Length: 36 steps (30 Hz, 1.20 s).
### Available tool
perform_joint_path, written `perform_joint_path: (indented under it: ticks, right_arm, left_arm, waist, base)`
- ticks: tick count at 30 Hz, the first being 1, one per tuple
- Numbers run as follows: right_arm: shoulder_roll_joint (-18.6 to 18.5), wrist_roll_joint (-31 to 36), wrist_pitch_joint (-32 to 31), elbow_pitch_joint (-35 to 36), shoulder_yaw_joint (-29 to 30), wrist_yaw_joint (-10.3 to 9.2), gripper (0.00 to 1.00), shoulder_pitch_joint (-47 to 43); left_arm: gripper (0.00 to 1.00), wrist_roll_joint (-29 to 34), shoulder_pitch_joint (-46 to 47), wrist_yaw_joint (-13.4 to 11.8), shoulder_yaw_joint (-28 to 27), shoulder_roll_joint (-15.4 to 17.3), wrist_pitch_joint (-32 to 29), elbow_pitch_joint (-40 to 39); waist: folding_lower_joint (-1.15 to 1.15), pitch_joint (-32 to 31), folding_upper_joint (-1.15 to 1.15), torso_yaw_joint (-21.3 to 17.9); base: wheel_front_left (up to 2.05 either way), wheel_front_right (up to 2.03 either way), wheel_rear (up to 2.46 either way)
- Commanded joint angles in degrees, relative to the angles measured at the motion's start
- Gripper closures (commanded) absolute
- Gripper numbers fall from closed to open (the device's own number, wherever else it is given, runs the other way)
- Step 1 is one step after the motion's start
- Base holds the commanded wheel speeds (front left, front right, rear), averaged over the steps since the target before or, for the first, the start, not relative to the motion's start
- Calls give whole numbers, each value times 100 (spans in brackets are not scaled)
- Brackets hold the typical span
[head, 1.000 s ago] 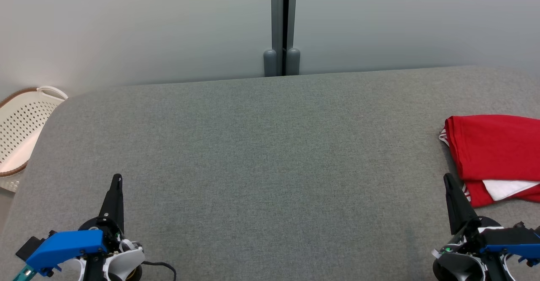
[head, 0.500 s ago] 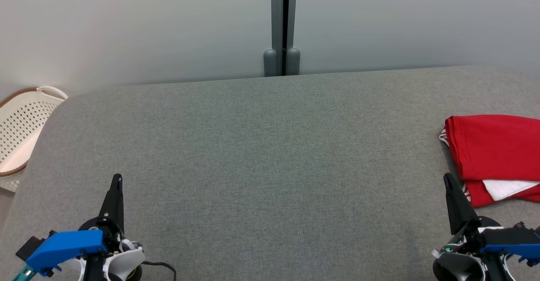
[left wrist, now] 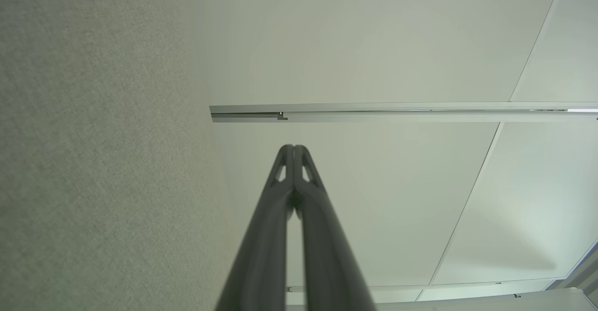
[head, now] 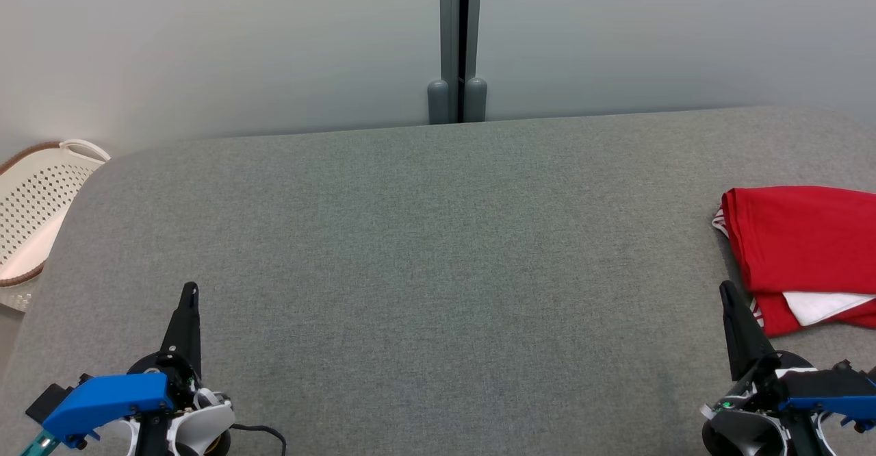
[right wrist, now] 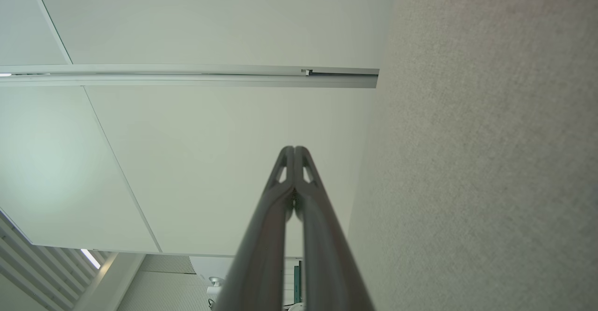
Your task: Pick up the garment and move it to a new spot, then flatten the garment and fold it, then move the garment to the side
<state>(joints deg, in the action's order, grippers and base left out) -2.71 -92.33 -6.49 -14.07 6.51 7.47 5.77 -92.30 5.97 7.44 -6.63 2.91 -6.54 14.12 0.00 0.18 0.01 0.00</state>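
Head view — left gripper (head: 189,293) and right gripper (head: 725,292) clenched empty, red garment (head: 801,244) folded just beside the right.

Head cam high, angled down over grey surface (head: 438,271) toward wall (head: 205,45); wrist cams sit low beside it, rolled sideways — all share both.

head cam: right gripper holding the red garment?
No, the right gripper is shut with nothing in it, and the red garment lies on the gray surface beside it.
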Motion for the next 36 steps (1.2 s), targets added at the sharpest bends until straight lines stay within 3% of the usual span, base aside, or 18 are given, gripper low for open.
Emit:
perform_joint_path:
  ticks: [1,36]
  right_arm:
    - [-31,-18,-29,19,11,4,100,83]
    - [-32,-18,-27,19,11,4,100,83]
  left_arm:
    - [100,-20,52,26,-14,-12,-20,-28]
    - [100,-21,52,26,-13,-11,-19,-28]
  waist:
    - [0,0,-1,0]
    - [0,0,-1,0]
  base:
    - [0,0,0]
    - [0,0,0]
